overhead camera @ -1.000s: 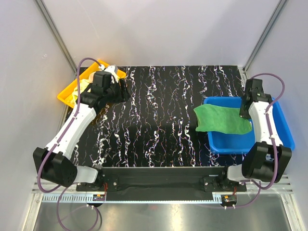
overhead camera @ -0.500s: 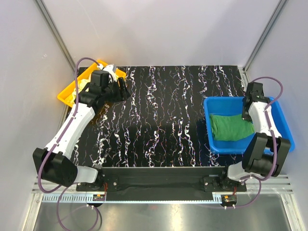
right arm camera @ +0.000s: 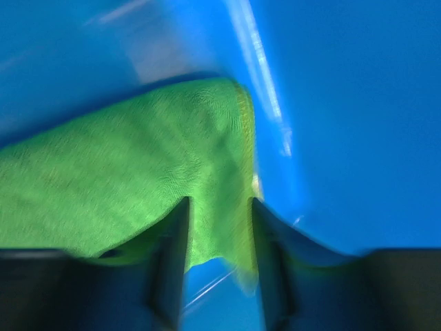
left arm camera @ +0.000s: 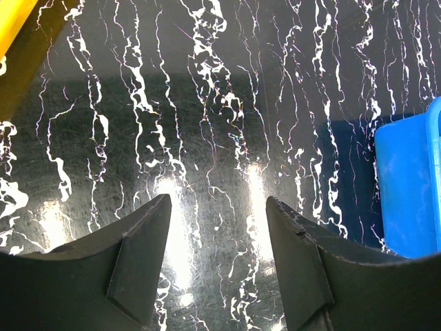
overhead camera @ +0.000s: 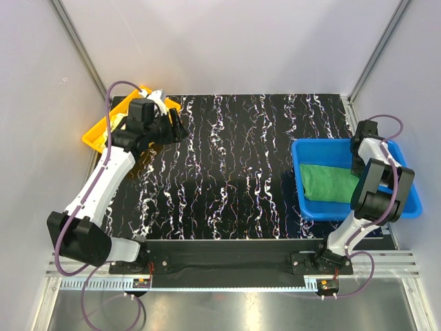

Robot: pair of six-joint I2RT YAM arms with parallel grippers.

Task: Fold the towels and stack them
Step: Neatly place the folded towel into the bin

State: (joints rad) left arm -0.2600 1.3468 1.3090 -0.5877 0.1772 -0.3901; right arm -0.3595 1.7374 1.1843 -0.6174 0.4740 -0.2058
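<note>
Green towel (overhead camera: pixel 329 183) is lying folded inside the blue bin (overhead camera: pixel 324 147). Right gripper (right arm camera: pixel 219 203) is hovering over its edge, fingers slightly parted. Left gripper (left arm camera: pixel 218 201) is hanging wide open, empty, above the black table (left arm camera: pixel 207 103) beside the yellow tray (overhead camera: pixel 91 139).

A robotics lab cell: white panel walls (overhead camera: pixel 227 48) on aluminium struts (overhead camera: pixel 76 41) enclose a marbled black bench (overhead camera: pixel 234 152) with two bolted robot arms (overhead camera: pixel 103 181)

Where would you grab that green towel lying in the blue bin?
Probably its far long edge, from straight above: the green towel lies flat in the blue bin, close against the left and near walls, with bare floor beyond that edge.
</note>
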